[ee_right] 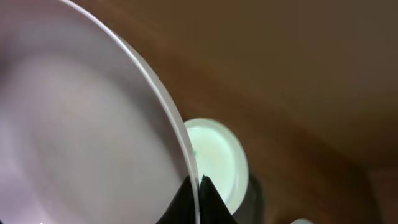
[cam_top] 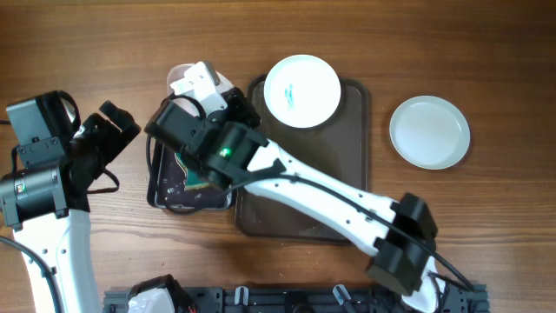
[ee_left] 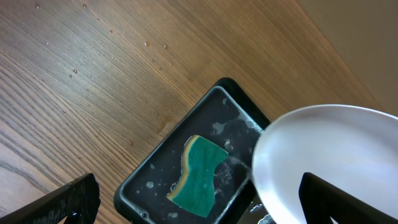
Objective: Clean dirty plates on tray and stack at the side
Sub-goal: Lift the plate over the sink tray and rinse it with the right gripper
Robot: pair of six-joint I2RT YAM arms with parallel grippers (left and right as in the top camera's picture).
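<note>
My right gripper (cam_top: pixel 207 97) (ee_right: pixel 199 186) is shut on the rim of a white plate (ee_right: pixel 81 124), which it holds tilted over the small black wash tray (cam_top: pixel 165 198). The held plate also shows in the overhead view (cam_top: pixel 182 76) and in the left wrist view (ee_left: pixel 336 149). A green sponge (ee_left: pixel 199 168) lies in the wet black wash tray (ee_left: pixel 155 168). My left gripper (cam_top: pixel 115 122) (ee_left: pixel 202 196) is open and empty, left of the wash tray. A dirty white plate (cam_top: pixel 301 90) (ee_right: pixel 217 155) with green marks sits on the brown tray (cam_top: pixel 352 156).
A clean white plate (cam_top: pixel 429 131) lies on the wooden table right of the brown tray. My right arm (cam_top: pixel 330 200) stretches diagonally across the brown tray. Water drops dot the wood (ee_left: pixel 112 56) left of the wash tray.
</note>
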